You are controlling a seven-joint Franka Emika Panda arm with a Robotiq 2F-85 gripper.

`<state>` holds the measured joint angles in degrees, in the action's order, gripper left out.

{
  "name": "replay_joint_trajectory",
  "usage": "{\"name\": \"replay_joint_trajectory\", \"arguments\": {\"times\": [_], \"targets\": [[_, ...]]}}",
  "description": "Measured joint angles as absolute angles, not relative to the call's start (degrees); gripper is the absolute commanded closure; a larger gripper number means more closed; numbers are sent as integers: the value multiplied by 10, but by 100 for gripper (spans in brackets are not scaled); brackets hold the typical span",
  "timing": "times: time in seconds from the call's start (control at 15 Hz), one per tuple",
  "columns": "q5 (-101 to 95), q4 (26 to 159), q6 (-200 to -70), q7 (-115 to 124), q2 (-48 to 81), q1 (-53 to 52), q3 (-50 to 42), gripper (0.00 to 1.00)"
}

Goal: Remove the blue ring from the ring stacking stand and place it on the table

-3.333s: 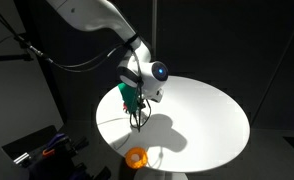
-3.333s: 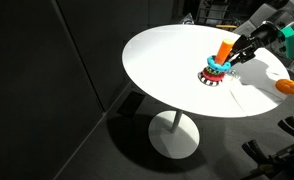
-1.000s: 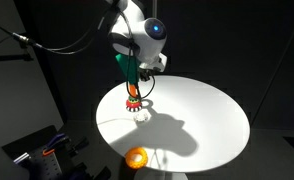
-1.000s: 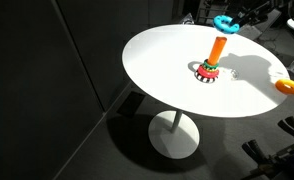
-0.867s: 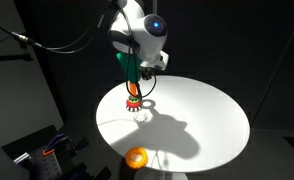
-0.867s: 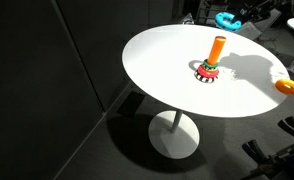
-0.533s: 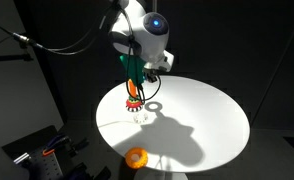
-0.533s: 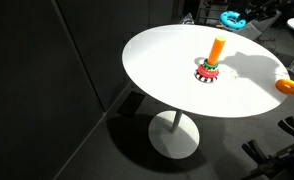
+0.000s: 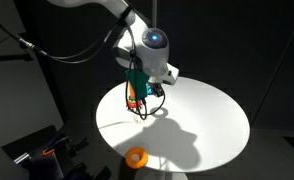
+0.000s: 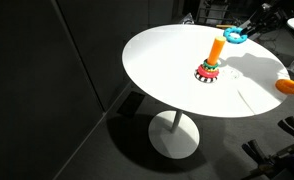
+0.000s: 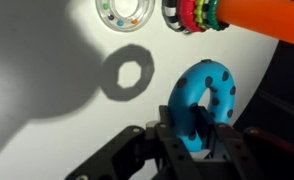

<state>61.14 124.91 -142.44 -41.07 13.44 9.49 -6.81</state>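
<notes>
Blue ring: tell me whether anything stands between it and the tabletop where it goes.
Nothing visible does. The blue ring, gripped by the end effector, hangs over bare table; the stacking stand and a clear ring lie off to one side.

Setting: a dim robotics lab or test studio. Evidence: matte black wall panels point(image 10: 47, 90) close off the background in both exterior views. A round white pedestal table point(image 10: 167, 60) stands brightly lit, with hard-edged shadows on its top. Black cables point(image 9: 32, 48) hang in the air. Dark equipment clutter point(image 9: 45, 153) sits low beside the table.
</notes>
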Motion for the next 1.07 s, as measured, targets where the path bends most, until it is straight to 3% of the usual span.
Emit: {"name": "replay_joint_trajectory", "arguments": {"times": [0.87, 0.93, 1.0, 1.07], "targets": [[605, 1257, -1560, -430, 211, 76, -65, 89], [601, 1259, -1568, -430, 213, 73, -65, 70], [595, 1260, -1576, -428, 215, 70, -66, 44], [587, 1262, -1583, -426, 217, 67, -67, 43]]}}
